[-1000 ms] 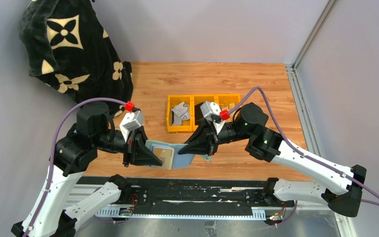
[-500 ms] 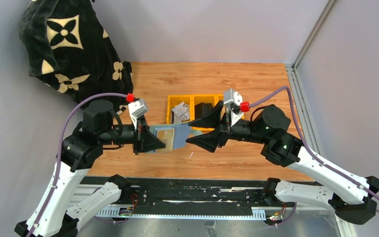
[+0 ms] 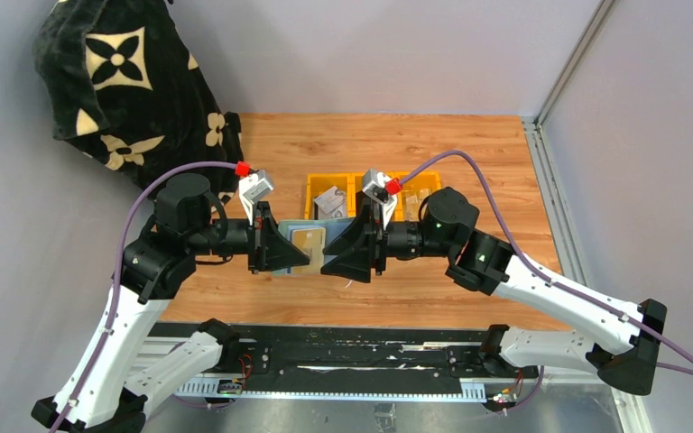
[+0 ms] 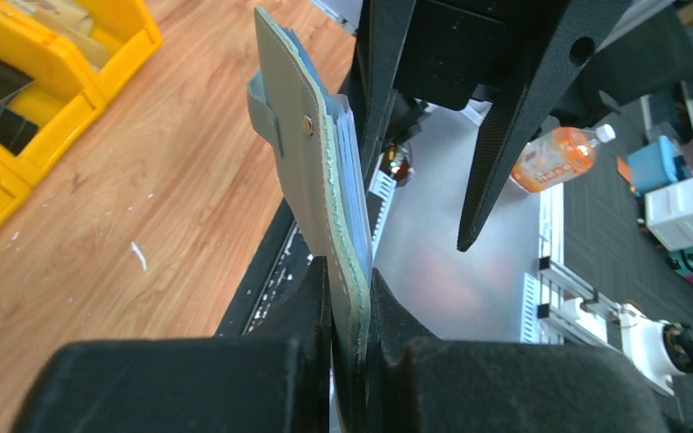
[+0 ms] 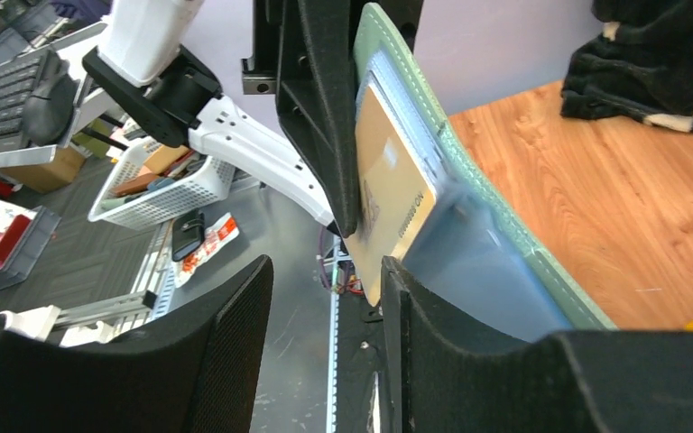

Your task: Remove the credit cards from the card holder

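So the card holder (image 4: 311,180) is up in the air, off the wooden table (image 3: 469,153), just on the near side of the yellow bins (image 3: 314,191) by their left end. It stands on edge, pretty much upright. The left gripper (image 4: 350,302), reaching in from the left of the bins, has its two fingers pinched tight on the holder's lower edge. You can see the little closure tab (image 4: 266,106) with its snap hanging off the side that faces the bins.

One tan card (image 5: 392,189) sits in the grey-blue pocket on the side facing away from the bins, partly sticking out. Might be more cards stacked in there, but the layers are too thin to tell apart.

The right gripper (image 5: 328,271) is in front of the middle of the bins, pointing at the holder with its fingers spread wide and gripping nothing. The card's loose corner is right by one finger (image 5: 411,334); I can't tell if they touch.

A black cloth with cream flowers (image 3: 126,90) is bunched up well to the left of the bins, by the far wall.
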`<state>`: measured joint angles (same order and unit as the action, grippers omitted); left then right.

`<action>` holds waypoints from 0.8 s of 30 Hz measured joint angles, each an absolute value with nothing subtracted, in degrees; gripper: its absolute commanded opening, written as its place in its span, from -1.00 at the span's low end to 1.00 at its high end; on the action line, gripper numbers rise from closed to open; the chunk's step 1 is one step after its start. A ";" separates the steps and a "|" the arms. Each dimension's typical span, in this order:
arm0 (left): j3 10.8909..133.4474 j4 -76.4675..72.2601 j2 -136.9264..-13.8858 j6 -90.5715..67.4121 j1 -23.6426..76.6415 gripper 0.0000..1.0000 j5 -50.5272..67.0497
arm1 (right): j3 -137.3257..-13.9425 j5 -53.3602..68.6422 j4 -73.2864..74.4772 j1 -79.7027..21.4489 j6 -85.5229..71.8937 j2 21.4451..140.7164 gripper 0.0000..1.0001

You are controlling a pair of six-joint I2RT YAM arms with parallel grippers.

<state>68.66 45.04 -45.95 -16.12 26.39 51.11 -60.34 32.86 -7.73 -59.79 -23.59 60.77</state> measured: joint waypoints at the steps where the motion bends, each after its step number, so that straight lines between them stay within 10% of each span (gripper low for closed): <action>1: 68.66 44.82 -45.95 -16.40 26.35 -1.00 51.99 | -60.34 33.01 -7.79 -59.64 -23.90 60.77 0.00; 24: 67.90 41.56 -45.43 -20.05 25.89 -1.00 58.50 | -60.23 37.71 -9.30 -54.72 -28.18 60.38 -0.12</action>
<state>67.90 41.56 -45.43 -20.05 25.89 58.50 -60.23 37.71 -9.30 -54.72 -28.18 60.38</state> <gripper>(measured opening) 0.079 0.451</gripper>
